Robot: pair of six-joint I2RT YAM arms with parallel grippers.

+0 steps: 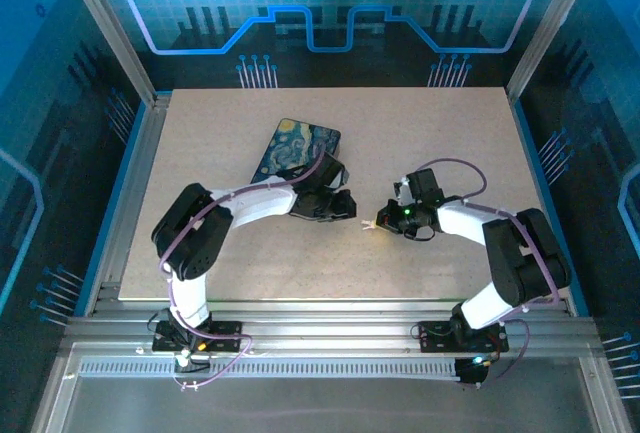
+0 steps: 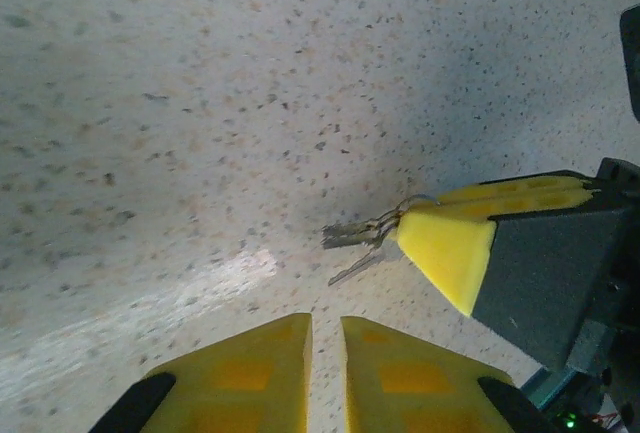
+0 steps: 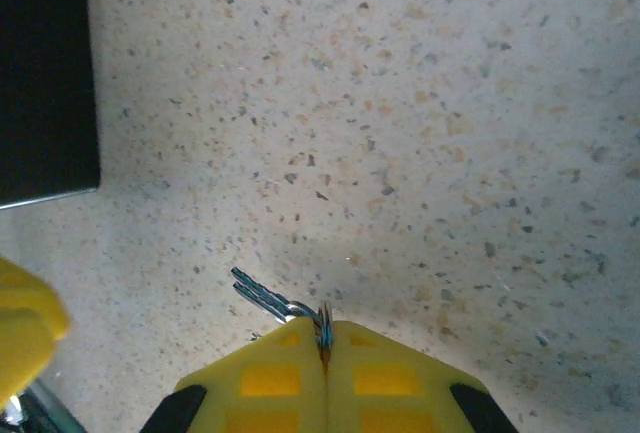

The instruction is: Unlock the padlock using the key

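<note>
Right pincer (image 3: 325,327) is clamped fully closed on a thin wire ring (image 3: 322,313). The key (image 3: 262,295) hangs off that ring and sticks out past the fingertips, low over the tabletop (image 1: 450,143). I can't tell if it touches the surface. The left wrist view looks like two thin blades on the ring, not one.

Left pincer (image 2: 327,323) is narrow, just a slit between the fingers, with nothing visible in the slit. It sits just beside the right pincer, tips pointing at the key.

Padlock: can't place it from these views, so the lock side of the job looks not yet set up.

Risks from here, my read:
- The grip is on the ring, not the key. The blade can swivel freely, so aiming it at a keyhole would be sloppy. It needs a regrasp on the key's head.
- The ring is thin wire pinched at the very fingertips. A drag across the tabletop or a nudge from the other arm could pull it out.
- The pincers are close together near mid-tabletop. A handover at that spacing could knock fingers together or knock the key away.
- If there are two blades, the wrong one could get presented.

Containers: a black box (image 1: 295,148) with a blue-and-yellow painted lid lies further back beside the left arm. The lid looks closed, so I can't tell what's inside. Its dark side wall shows at the corner of the right wrist view, well apart from the key.
</note>
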